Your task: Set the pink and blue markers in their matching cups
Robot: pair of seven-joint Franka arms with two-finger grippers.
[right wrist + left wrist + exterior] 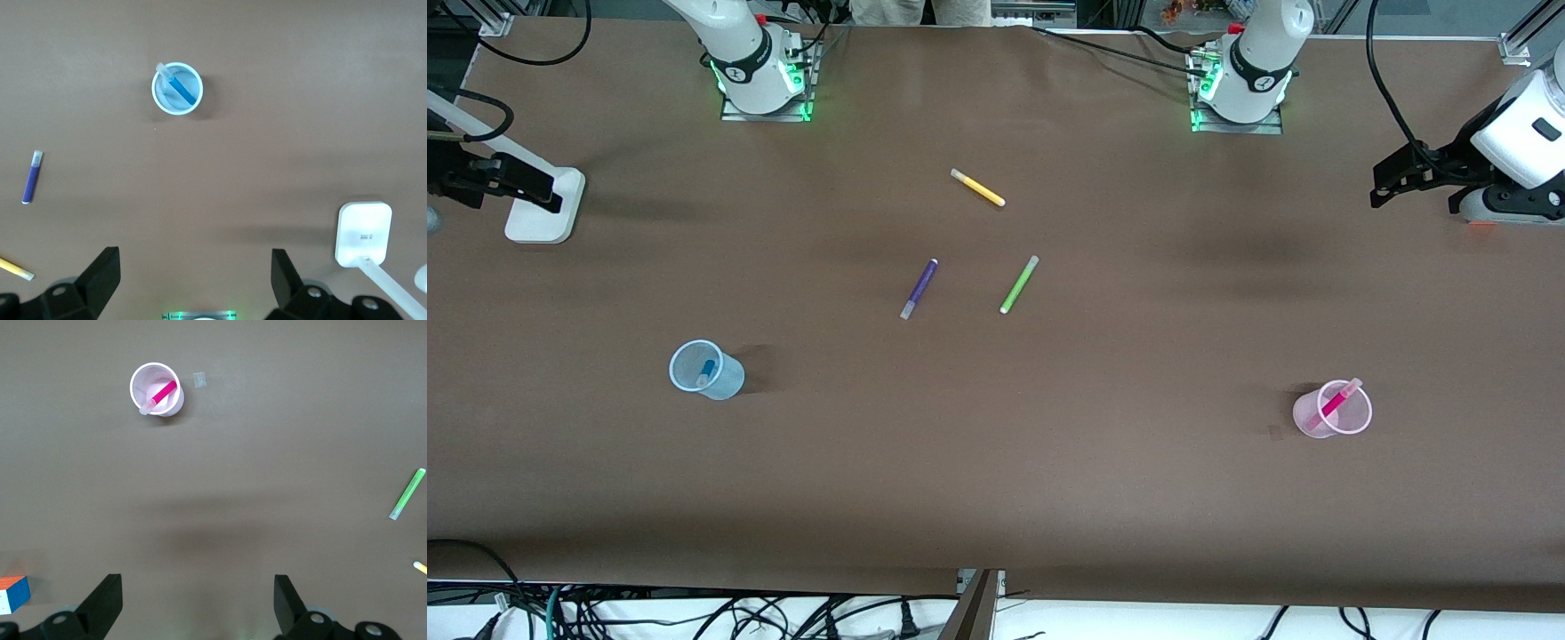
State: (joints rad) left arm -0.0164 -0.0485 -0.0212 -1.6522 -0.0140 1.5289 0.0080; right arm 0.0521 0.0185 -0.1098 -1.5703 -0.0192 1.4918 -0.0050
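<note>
The left gripper and right gripper were held high over the table's base edge, fingers spread and empty. The pink marker was seen in the pink cup, the blue marker in the blue cup.

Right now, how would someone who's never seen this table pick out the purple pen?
Start at the middle of the brown table, where three pens lie loose, apart from the two cups. The purple pen is the one nearest the right arm's end, beside the lime-green pen, with the yellow pen farther from the front camera. It alone is dark violet with a pale cap.
</note>
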